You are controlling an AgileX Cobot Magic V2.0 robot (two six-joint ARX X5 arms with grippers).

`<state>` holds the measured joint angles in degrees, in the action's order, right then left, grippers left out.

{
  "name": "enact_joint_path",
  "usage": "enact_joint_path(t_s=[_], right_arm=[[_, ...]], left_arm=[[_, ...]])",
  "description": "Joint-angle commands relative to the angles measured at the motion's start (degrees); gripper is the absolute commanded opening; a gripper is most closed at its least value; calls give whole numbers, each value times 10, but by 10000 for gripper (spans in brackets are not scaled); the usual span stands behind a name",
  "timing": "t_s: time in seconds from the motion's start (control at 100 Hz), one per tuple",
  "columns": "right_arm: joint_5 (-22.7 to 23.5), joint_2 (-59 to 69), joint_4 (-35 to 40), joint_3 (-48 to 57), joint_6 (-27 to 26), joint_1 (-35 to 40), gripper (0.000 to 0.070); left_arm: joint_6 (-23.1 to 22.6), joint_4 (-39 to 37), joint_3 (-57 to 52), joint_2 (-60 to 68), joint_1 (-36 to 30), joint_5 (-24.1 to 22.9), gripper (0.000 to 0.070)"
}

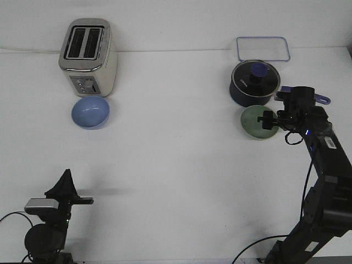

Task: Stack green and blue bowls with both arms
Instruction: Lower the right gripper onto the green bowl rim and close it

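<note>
The periwinkle blue bowl (91, 112) sits upright on the white table just in front of the toaster, far left. The pale mint green bowl (254, 122) sits on the table in front of the navy saucepan, at the right. My right gripper (268, 120) is over the green bowl's right rim, with its fingers apart on either side of the rim; it hides that part of the bowl. My left gripper (87, 201) is raised at the near left, far from both bowls, with its fingers together as one pointed wedge and nothing in them.
A cream and chrome toaster (88, 56) stands at the back left. A dark navy saucepan (252, 83) with a lid and a handle to the right stands behind the green bowl. A clear rectangular lid (263, 48) lies at the back right.
</note>
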<state>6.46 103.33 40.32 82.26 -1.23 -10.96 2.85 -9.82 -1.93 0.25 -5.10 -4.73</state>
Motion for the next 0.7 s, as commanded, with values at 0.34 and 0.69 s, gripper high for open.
enact_joint_path(t_s=[0.34, 0.69], right_arm=[[15, 44, 2, 13, 8, 0, 266], [16, 42, 14, 14, -2, -4, 0]], left_arm=[[-3, -6, 11, -1, 0, -2, 11], [-3, -6, 11, -1, 0, -2, 11]])
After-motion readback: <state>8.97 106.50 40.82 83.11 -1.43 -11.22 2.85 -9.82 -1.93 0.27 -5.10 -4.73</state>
